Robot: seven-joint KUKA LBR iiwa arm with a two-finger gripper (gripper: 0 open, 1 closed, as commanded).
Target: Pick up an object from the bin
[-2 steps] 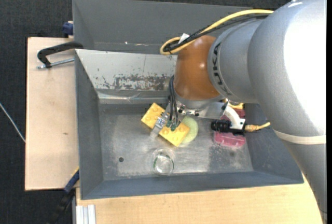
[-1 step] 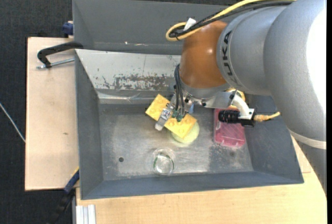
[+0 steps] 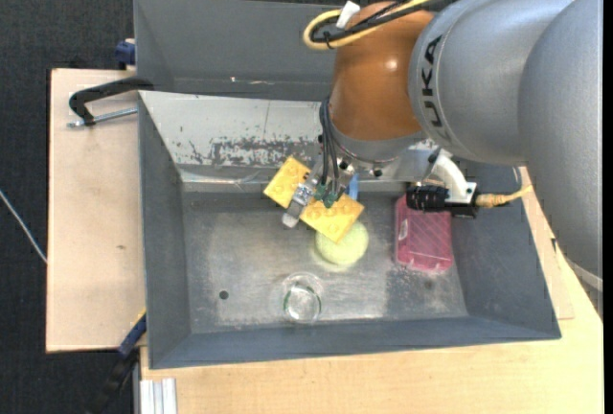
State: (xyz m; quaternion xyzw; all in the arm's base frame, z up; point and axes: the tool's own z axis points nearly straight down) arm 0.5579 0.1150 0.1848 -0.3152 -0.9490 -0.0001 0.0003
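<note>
Four things in the bin (image 3: 192, 240): a yellow sponge (image 3: 335, 220), a pale green ball (image 3: 343, 249), a pink block (image 3: 424, 241) and a clear cup (image 3: 302, 298). I place everything from the ball.
sponge: it is just above the ball, with its lower corner touching or overlapping the ball's top. A second yellow patch shows up and to the left of the ball, and I cannot tell whether the yellow is one piece or two.
gripper (image 3: 311, 204): it is above and slightly left of the ball, low over the yellow, under the arm's orange cover (image 3: 378, 86).
fingers (image 3: 293, 211): as far as I can make out they stand apart, with yellow showing on either side of them. I see nothing pinched between them.
block: it lies well to the right of the ball and clear of it.
cup: it is below and a little left of the ball, apart from it.
risk, flat edge: the sponge looks thin and lies tilted. If I close at this height, I judge the fingers may slide over it and shut on nothing.
risk, ball: the ball sits against the sponge. A push downward could roll the ball away or drag the sponge sideways out of the grip.
risk, two pieces: if the yellow is two pieces, closing between them could nudge both apart and catch neither.
risk, soft body: a sponge gives under pressure, so a corner grip may look firm and then slip on the lift.
risk, my view: the wrist hides the contact from me, so I could not confirm a hold until the arm rises.
</note>
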